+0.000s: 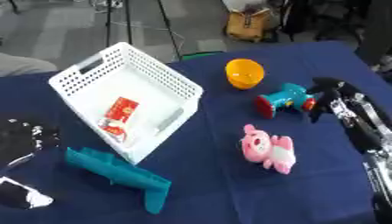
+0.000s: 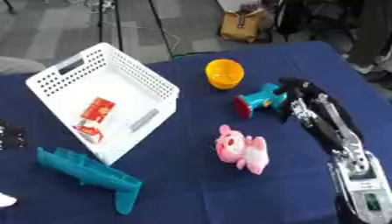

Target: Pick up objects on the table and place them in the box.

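While the right hand (image 2: 300, 94) reaches in from the right edge of the bench (image 1: 222, 183), its dark fingers (image 2: 288, 109) hang curled downward just beside the right end of the teal and red toy (image 1: 285, 99); whether they touch it cannot be told, and they hold nothing that shows. Beyond the fingers, farther from the robot, sits the orange cup-shaped object (image 1: 244, 73), apart from the toy. Nearer the robot than the fingers and a little to their left lies the pink plush (image 1: 267, 148), with bare blue cloth all round it. Well to the left of the fingers stands the white perforated basket (image 1: 80, 76), flat on the cloth so its opening faces up, with a red and white packet (image 1: 119, 113) and a pale flat piece lying inside. A teal plastic piece (image 1: 115, 173) lies just beside the basket's near corner, far to the left of the fingers. Open cloth runs between the toy and the basket, and more between the plush and the near edge.

A dark blue cloth covers the bench; past its far edge lie grey floor, dark stand legs and a tan bag (image 1: 249, 24).

At the left edge the left hand (image 1: 23, 135) shows only as a dark blurred shape, partly cut off, so how its fingers stand cannot be told. The right forearm runs out of view at the lower right corner
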Tool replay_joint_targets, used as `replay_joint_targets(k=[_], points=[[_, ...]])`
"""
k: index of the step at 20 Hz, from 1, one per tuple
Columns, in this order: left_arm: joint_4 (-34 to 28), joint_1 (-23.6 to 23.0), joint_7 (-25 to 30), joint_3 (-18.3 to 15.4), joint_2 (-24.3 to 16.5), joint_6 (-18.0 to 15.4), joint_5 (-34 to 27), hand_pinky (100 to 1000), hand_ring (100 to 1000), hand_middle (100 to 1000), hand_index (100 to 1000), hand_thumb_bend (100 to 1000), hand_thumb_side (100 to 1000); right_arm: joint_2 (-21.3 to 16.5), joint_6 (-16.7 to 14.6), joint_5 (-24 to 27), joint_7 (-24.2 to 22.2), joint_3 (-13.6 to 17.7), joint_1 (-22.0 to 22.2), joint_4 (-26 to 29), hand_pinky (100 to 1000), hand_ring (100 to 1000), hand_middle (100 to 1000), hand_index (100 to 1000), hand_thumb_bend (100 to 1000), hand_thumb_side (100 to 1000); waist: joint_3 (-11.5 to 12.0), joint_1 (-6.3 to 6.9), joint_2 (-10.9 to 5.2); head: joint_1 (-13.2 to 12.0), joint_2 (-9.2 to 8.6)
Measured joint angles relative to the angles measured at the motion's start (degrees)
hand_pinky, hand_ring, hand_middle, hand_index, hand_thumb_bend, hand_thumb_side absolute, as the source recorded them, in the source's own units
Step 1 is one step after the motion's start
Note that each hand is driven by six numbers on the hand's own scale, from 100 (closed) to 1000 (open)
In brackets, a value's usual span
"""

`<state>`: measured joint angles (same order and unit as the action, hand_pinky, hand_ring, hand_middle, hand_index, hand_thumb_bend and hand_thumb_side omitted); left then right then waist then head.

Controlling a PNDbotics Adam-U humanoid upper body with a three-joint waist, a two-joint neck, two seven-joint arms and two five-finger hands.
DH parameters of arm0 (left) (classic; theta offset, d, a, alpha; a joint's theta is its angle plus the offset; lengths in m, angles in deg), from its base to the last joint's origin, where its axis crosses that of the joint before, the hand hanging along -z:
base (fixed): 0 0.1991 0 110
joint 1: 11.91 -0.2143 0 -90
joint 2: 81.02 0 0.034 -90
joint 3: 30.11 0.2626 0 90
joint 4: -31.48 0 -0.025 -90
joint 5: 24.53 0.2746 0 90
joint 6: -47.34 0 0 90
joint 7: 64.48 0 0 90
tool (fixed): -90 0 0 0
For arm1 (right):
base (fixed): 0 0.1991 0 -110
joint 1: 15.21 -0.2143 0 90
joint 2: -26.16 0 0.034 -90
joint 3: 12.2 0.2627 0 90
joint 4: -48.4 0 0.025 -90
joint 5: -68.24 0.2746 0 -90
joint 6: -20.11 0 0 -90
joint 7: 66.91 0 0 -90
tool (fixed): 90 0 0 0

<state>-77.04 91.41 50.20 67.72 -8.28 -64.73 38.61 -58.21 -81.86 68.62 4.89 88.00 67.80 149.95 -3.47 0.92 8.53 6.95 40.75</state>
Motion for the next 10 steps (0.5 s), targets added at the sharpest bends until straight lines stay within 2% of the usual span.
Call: replay_joint_targets(k=[5,10], points=[[-2.0,-0.1,1.1,-1.5,0.0,1.5,0.0,741,639,595,707,853,513,0.0,0.0,0.0,0.0,0.0,0.0,0.0,374,445,653,834,100,662,0.1,0.01,0.00,0.1,0.00],[-2.2,0.7,1.1,-1.7,0.0,1.8,-0.3,738,640,600,719,837,508,0.0,0.0,0.0,0.0,0.0,0.0,0.0,374,445,653,834,100,661,0.1,-0.14,-0.01,0.2,-0.01]])
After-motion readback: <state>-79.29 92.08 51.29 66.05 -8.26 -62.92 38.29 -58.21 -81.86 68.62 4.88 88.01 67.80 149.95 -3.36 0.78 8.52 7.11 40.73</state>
